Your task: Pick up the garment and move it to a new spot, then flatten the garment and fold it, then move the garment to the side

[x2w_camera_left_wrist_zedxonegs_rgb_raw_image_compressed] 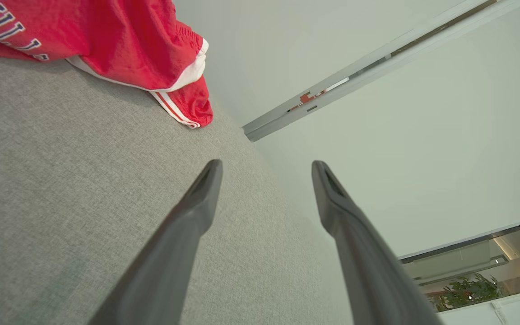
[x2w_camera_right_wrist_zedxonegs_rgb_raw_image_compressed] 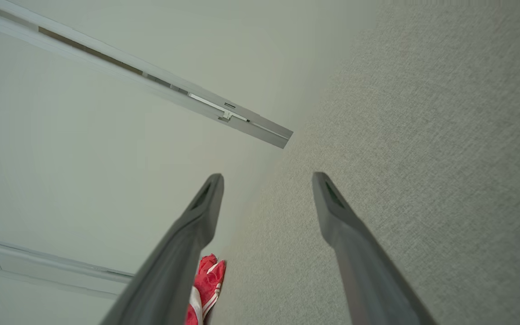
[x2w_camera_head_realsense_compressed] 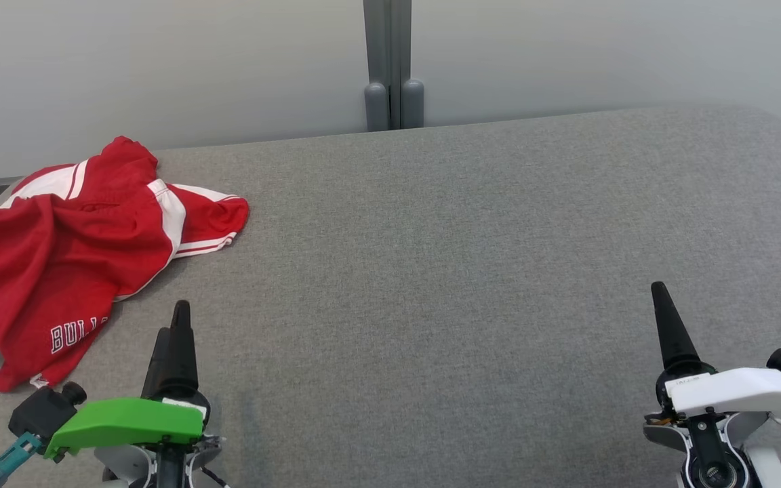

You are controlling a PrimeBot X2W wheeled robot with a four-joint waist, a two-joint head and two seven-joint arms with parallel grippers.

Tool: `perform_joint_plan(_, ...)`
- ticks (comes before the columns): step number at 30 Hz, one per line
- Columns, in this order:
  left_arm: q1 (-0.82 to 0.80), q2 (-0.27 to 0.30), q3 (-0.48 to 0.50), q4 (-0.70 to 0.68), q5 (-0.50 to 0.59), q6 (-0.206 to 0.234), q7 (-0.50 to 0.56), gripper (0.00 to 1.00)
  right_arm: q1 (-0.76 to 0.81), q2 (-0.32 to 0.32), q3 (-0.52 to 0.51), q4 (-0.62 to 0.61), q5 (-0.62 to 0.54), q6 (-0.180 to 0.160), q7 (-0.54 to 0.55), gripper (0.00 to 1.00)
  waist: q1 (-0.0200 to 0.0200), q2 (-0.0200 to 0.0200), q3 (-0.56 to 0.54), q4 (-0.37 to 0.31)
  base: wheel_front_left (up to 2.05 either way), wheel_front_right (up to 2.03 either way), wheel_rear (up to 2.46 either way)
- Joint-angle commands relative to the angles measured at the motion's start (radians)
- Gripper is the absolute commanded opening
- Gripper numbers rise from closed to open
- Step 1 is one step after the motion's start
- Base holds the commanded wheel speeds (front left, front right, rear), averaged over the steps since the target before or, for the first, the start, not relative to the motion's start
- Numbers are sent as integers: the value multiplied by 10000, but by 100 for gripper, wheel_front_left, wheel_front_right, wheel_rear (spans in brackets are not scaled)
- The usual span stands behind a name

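Your red shirt (x2w_camera_head_realsense_compressed: 72,251) lies crumpled at the left edge of the table (x2w_camera_head_realsense_compressed: 431,271). Your left pincer (x2w_camera_left_wrist_zedxonegs_rgb_raw_image_compressed: 266,167) hovers near it, released and empty; your right pincer (x2w_camera_right_wrist_zedxonegs_rgb_raw_image_compressed: 266,178), likewise released and empty, sits well apart from it

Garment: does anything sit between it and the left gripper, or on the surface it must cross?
Nothing visible does. The garment lies crumpled at the left end of the grey surface; the open left gripper hovers by its near edge with only bare fabric between. The surface's middle and right hold nothing.
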Motion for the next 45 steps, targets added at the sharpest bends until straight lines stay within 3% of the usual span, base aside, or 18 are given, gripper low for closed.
perform_joint_plan(1, 13, 68, -81, -208, 469, 72, -106, 100, -50, -56, 78, -231, -439, 2, -133, 100, 0, -1, -1, 3, 0, 0, 0)
perform_joint_plan(21, 353, 88, -635, -423, 3482, 571, -751, 100, 124, -75, 538, -481, -4022, 3, -779, 100, 0, -1, -1, 68, 0, 0, 0)
perform_joint_plan(45, 673, 112, -1124, -126, 6147, 862, -1399, 100, 282, -95, 754, -144, -6973, 5, -1438, 100, 0, -1, -69, 129, 0, 0, 0)
